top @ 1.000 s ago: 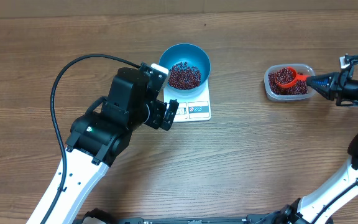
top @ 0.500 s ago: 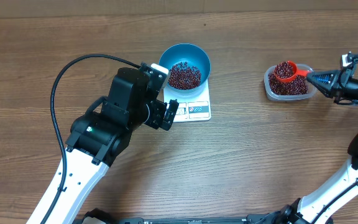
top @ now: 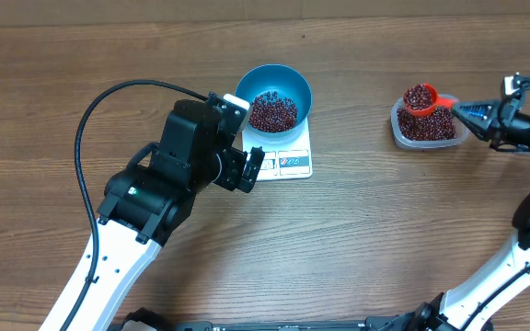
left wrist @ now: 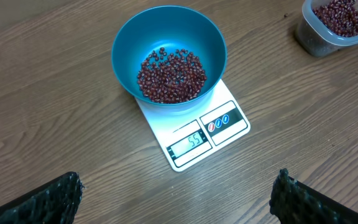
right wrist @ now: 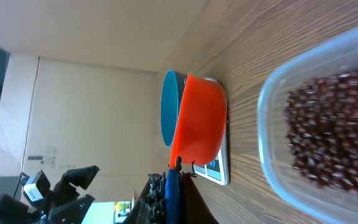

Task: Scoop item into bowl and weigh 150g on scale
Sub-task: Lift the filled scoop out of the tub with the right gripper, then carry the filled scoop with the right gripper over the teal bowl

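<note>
Okay, my right claw [top: 470, 111] is clenched on the handle of an orange scoop [top: 439, 103]. The scoop is heaped with beans [top: 420, 95] and hangs over the edge of the clear tub [top: 426, 144], which holds more of the same beans. In the right wrist view the scoop's orange outside faces the camera and the tub's rim sits to the right of it.

My left claw [top: 254, 167] is released, jaws spread wide, nothing between them. It hangs over the table [top: 385, 230] on the display side of the scale [top: 288, 163].

The blue bowl [top: 274, 74] sits on the white scale and overhangs its platform, leaving only the display edge uncovered. A loose heap of beans covers the bowl's bottom. The display reads what looks like 55 in the left wrist view. Bowl and scale are well apart from the tub.
</note>
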